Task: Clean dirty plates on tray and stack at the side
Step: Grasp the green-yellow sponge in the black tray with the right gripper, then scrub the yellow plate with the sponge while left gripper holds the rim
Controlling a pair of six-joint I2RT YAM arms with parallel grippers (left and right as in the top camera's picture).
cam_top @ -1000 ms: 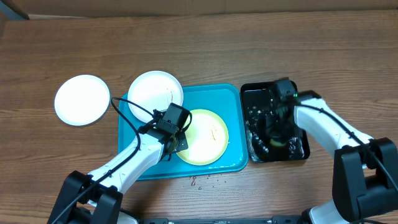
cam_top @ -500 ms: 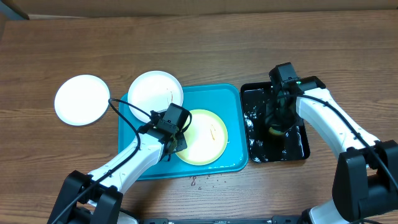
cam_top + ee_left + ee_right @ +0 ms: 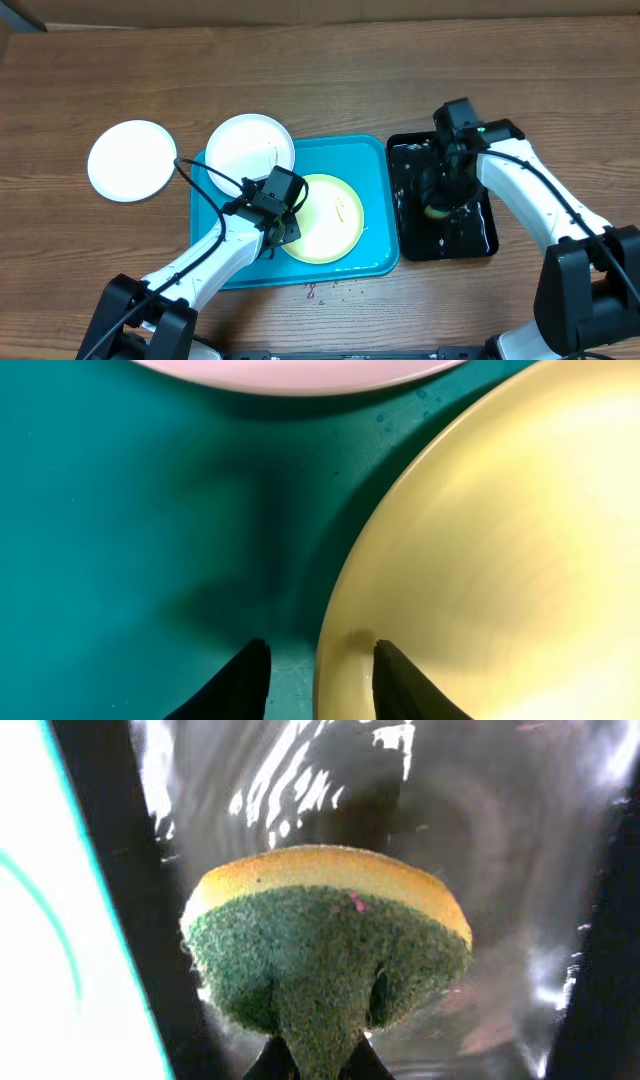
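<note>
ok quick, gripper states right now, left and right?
Left gripper: fingers straddle the rim of the pale yellow plate; part open, not clamped on it yet.
Right gripper: shut on the sponge, over the black tray.

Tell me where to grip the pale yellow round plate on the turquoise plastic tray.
Pinch the pale yellow plate's thin rim at the left edge, coming from the turquoise tray floor there. It lies flat, so only the rim offers a bite; the left gripper straddles it.

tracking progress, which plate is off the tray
The far-left white plate, on the table; the other white plate overhangs the tray, the yellow plate lies inside.
</note>
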